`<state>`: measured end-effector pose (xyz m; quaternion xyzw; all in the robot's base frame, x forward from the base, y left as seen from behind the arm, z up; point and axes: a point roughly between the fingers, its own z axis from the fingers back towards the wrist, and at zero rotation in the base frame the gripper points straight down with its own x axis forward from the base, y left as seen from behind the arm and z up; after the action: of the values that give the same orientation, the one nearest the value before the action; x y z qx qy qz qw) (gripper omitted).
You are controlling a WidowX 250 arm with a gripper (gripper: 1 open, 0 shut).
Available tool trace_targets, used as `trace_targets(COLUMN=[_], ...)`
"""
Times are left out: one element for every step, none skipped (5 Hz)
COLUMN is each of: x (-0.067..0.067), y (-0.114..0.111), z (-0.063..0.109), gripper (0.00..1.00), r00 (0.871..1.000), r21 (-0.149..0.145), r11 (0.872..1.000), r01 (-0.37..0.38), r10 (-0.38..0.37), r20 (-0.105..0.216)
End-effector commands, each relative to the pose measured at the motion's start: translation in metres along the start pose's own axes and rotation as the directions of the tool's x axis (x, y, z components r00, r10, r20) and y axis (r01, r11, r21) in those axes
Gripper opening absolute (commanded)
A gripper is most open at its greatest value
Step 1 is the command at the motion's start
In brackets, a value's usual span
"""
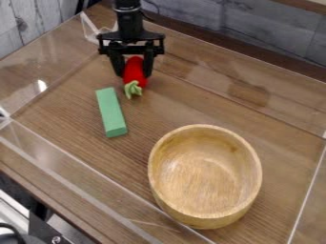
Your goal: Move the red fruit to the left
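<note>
We see gripper [132,69] spread, fingers either side of red fruit [133,71], which lies on worktop [242,91] at 11 o'clock from wooden bowl [204,177], 1 o'clock from green block [111,112]. We judge fruit light, fairly soft, matte skin probably not slippery. We'd pinch across fat middle, gently, avoiding leafy cap [132,90].

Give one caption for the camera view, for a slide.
Gripper at the red fruit, beyond the green block and wooden bowl.
</note>
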<state>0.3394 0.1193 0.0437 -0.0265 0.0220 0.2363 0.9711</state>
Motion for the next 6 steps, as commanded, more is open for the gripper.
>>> trace_targets(x=[0.014,0.027,0.036,0.033,0.031,0.021], y=[-0.011,0.001,0.013,0.006,-0.001,-0.013], z=[0.036,0.033,0.029,0.037,0.045,0.050], gripper=[0.00,1.00,1.00,1.00,1.00,1.00], r00=[0.993,0.992,0.990,0.987,0.984,0.976], r21=[-0.026,-0.029,-0.033,-0.046,-0.063,-0.074], r11=[0.998,0.996,0.994,0.991,0.987,0.977], r01=[0.059,0.086,0.108,0.129,0.149,0.198], r10=[-0.056,-0.082,-0.104,-0.124,-0.142,-0.190], r20=[0.103,0.101,0.097,0.100,0.105,0.108])
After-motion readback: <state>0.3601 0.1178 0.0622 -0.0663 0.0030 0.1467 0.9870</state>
